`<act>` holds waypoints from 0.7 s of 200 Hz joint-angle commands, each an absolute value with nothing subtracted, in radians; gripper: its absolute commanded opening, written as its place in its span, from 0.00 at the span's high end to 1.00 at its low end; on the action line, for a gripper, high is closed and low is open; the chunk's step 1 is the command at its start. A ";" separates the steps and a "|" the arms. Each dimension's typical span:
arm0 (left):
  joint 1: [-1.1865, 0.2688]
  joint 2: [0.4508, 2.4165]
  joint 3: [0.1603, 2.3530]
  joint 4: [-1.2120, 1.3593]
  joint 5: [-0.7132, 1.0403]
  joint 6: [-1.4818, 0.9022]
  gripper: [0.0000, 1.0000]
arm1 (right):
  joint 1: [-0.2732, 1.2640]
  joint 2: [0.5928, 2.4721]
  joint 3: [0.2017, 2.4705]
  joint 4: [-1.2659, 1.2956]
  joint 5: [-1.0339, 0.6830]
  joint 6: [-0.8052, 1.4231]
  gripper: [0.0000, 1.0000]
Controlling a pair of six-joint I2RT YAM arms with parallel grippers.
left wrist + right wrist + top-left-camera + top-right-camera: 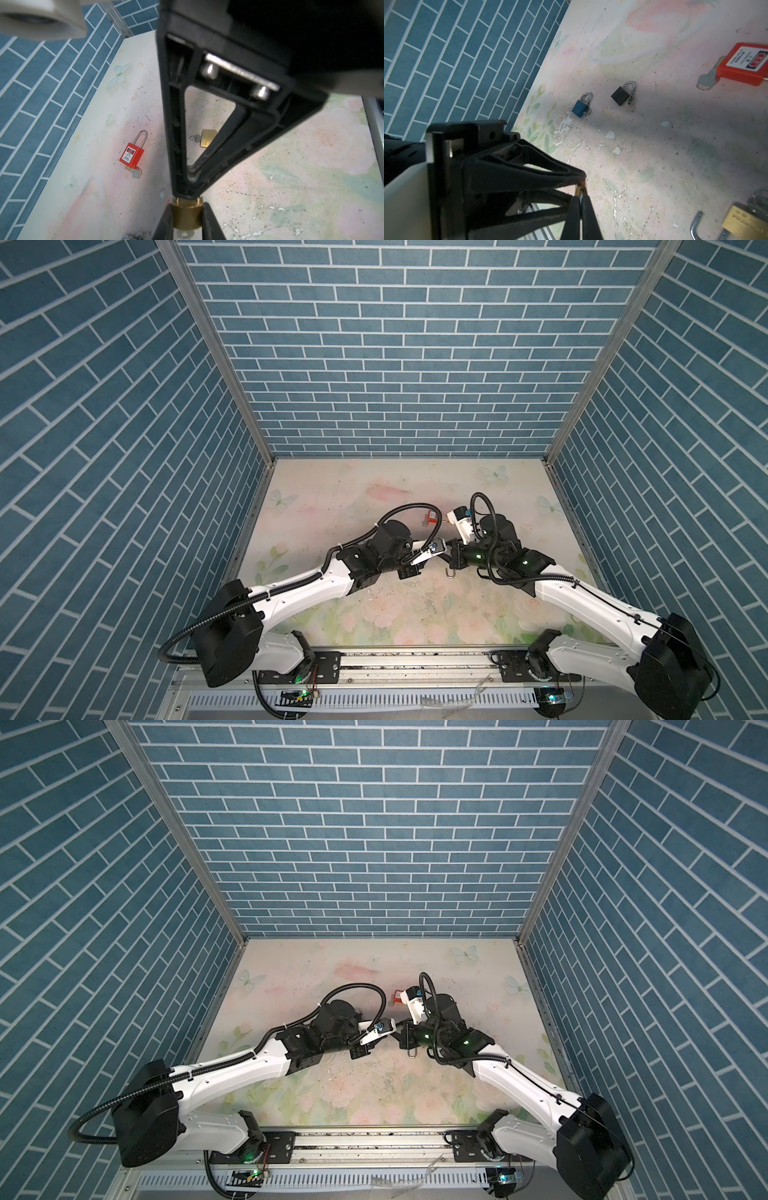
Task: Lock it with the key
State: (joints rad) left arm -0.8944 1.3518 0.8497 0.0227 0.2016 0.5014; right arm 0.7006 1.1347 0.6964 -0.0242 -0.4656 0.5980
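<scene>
The padlock (187, 218) is a small brass block, held in the air over the middle of the table (374, 489), near the red lock (131, 154). The left gripper (187, 205) is closed part-way on its body, one black finger on each side. The right gripper (187, 192) meets it end-on, with its fingers pressed fully together at the padlock's far end, where two brass bumps show. In the right wrist view a thin metal sliver (580, 190) sits between those fingertips; whether it is the key cannot be told. At the padlock's near end, toward the left palm, a pale piece (184, 234) with a hole shows. In both top views the padlock is hidden between the two grippers. A second brass lock (741, 223) lies on the table below them, its shackle swung open and keys (758, 200) at its base. A blue lock (579, 108) and a black lock (620, 96) lie side by side with their shackles closed, well apart from it.
</scene>
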 commanded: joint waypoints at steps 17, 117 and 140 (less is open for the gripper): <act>-0.916 1.301 0.934 0.532 0.286 0.450 1.00 | 0.742 1.196 0.628 -0.120 -0.574 0.614 1.00; -0.915 1.294 0.814 0.448 0.301 0.430 1.00 | 0.678 1.147 0.753 -0.248 -0.561 0.547 1.00; -0.917 1.287 0.728 0.425 0.311 0.413 1.00 | 0.636 1.118 0.817 -0.304 -0.552 0.517 1.00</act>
